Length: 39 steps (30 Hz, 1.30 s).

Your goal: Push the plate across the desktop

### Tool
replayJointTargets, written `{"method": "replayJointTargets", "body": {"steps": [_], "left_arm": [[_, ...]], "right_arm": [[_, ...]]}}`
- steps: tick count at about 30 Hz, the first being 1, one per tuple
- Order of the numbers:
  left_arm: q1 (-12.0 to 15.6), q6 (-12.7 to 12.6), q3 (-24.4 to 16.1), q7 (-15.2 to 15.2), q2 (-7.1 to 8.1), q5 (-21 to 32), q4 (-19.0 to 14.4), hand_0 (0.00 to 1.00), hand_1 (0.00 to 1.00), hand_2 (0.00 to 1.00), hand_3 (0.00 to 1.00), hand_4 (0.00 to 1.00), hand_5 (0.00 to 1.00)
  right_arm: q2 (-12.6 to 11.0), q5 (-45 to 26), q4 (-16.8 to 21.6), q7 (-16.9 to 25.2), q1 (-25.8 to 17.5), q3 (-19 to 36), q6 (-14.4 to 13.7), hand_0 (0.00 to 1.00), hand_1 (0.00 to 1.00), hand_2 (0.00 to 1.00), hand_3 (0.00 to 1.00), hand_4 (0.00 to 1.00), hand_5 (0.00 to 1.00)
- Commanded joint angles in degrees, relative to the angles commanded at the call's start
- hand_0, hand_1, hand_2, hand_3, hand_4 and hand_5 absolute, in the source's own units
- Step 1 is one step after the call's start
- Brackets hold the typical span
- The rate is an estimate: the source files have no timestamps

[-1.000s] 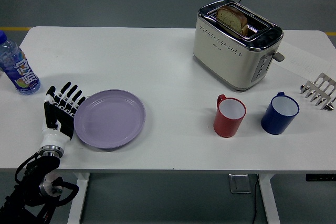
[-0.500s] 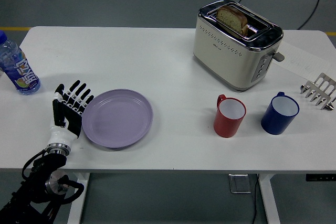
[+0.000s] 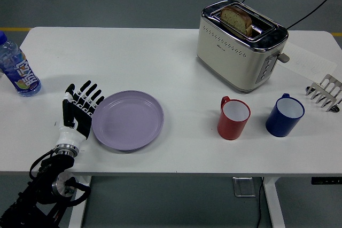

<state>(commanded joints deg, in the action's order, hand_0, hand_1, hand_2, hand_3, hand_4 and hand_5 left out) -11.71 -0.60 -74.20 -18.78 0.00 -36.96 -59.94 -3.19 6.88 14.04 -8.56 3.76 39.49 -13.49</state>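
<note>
Lavender is the colour of the plate (image 3: 127, 119), which lies flat on the white tabletop (image 3: 133, 57) in its near-left part, a little way in from the near edge. Against the plate's left rim stands the left robot hand (image 3: 79, 109), black with white at the wrist, its flat side turned to the rim and its fingers (image 3: 88, 94) held straight and slightly fanned, pointing away from the robot; it grips nothing. The hand presses the rim and is pushing the plate to the right. Its black arm (image 3: 45, 182) rises from the lower left corner, below the tabletop's near edge.

Farther left, by the tabletop's left edge, a clear water bottle (image 3: 16, 66) with a blue cap stands upright, well apart from the hand. On the far right half sits a cream and chrome toaster (image 3: 240, 45) (set at an angle) with a slice of bread (image 3: 236, 18) upright in one slot. Nearer the robot, right of centre, a red mug (image 3: 233, 117) and a blue mug (image 3: 285, 115) stand side by side, apart, both white inside. At the right edge rests a metal toast rack (image 3: 324, 93), and a sheet of paper (image 3: 310, 63) lies just behind it.
</note>
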Motion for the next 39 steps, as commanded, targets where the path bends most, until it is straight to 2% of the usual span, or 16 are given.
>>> {"method": "replayJointTargets", "body": {"steps": [16,39], "left_arm": [[-0.59,0.03,0.87,-0.20,0.00,0.16,0.40,0.780,0.811,0.807,0.769,0.575,0.998],[-1.81,0.08,4.77,-0.40,0.00,1.11,1.06,0.780,0.811,0.805,0.768,0.574,0.998]], "right_arm": [[0.10,1.28,0.14,-0.54,-0.37,0.64,-0.10,0.587,0.526,0.611,0.604,0.327,0.549],[0.21,2.39,0.34,-1.09,-0.03,0.89,-0.14,0.588,0.526,0.614,0.603,0.327,0.551]]}}
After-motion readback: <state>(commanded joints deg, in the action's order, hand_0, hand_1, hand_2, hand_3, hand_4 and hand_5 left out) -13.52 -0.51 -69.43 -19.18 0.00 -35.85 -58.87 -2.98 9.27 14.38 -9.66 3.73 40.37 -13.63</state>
